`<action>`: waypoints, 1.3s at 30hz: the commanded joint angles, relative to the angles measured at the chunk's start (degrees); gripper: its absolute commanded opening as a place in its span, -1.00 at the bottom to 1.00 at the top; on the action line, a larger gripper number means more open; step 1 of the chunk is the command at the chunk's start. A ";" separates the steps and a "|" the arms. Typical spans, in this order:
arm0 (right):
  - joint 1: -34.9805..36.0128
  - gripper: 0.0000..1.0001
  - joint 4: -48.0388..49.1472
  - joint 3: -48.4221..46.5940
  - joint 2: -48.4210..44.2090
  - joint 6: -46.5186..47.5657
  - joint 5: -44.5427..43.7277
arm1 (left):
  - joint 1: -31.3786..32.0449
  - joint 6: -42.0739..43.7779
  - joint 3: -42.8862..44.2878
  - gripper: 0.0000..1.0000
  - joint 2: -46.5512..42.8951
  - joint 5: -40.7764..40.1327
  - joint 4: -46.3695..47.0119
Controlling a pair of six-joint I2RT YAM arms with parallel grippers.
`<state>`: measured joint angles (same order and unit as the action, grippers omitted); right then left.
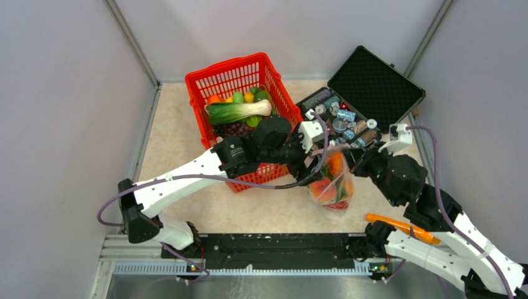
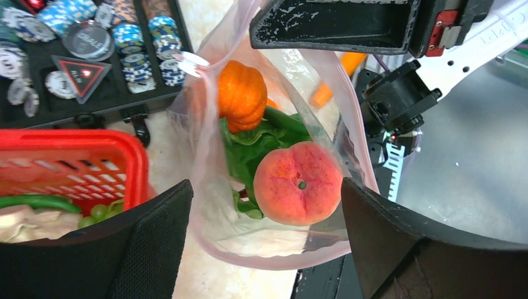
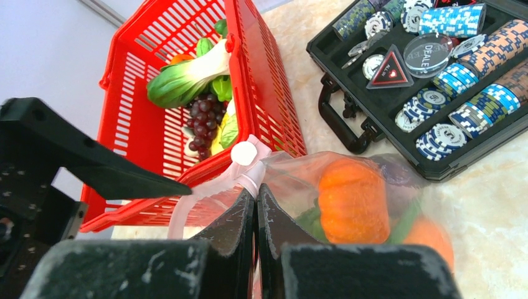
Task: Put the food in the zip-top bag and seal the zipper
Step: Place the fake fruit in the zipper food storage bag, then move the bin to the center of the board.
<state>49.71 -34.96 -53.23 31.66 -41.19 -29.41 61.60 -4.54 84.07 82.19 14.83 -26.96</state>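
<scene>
The clear zip-top bag [image 1: 334, 185] hangs upright between my two grippers, just right of the red basket. Inside it are an orange pumpkin [image 2: 241, 93], green lettuce [image 2: 248, 146] and a peach-coloured ball [image 2: 297, 182]. My right gripper [image 3: 256, 194] is shut on the bag's top edge, on the pink zipper strip [image 3: 198, 194] just below a white slider tab [image 3: 244, 152]. My left gripper [image 2: 264, 246] is open wide over the bag's gaping mouth, one finger on each side, holding nothing. In the top view the left gripper [image 1: 309, 169] and the right gripper [image 1: 348, 156] nearly meet.
The red lattice basket [image 1: 215, 78] at back centre holds a leek, grapes and other toy food. The open black case [image 1: 373, 81] of poker chips stands at back right, close behind the bag. An orange elongated piece [image 1: 403, 227] lies by the right arm's base.
</scene>
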 commanded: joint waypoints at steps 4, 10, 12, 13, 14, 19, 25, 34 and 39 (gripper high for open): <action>-0.24 -1.00 9.83 -3.37 2.78 1.49 -0.96 | 0.14 -0.92 -0.73 0.75 -6.64 -12.25 -1.84; -0.18 -1.00 14.98 -5.10 6.46 1.88 -0.77 | 0.25 -5.76 2.42 0.73 -5.57 -11.97 -11.19; -0.18 -1.00 16.29 -4.39 6.41 1.63 -0.84 | 0.74 -8.96 1.39 0.68 -5.98 -11.04 -12.20; -0.20 -1.00 16.32 -4.14 6.21 1.37 -1.23 | 1.16 -9.91 0.46 0.66 -6.78 -10.54 -11.96; -0.16 -1.00 16.28 -3.92 5.87 1.17 -1.55 | 1.56 -10.97 -0.71 0.65 -7.75 -10.76 -11.28; -0.20 -1.00 16.33 -2.79 3.68 0.85 -1.94 | 2.39 -15.90 -3.29 0.57 -10.03 -13.66 -12.01; -0.23 -1.00 14.72 -2.43 2.09 -0.08 -1.28 | 3.42 -22.25 -6.29 0.50 -11.70 -16.76 -10.05; -0.23 -1.00 12.75 -2.15 -0.15 -0.54 -1.63 | 4.22 -25.84 -13.63 0.50 -12.26 1.85 3.06; -0.23 -1.00 5.96 -3.20 -2.85 -0.43 -8.20 | 4.23 -19.33 -18.55 0.64 -14.25 6.00 3.94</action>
<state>49.71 -27.77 -54.37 31.40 -41.15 -31.75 65.60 -28.12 68.03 70.48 13.67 -27.59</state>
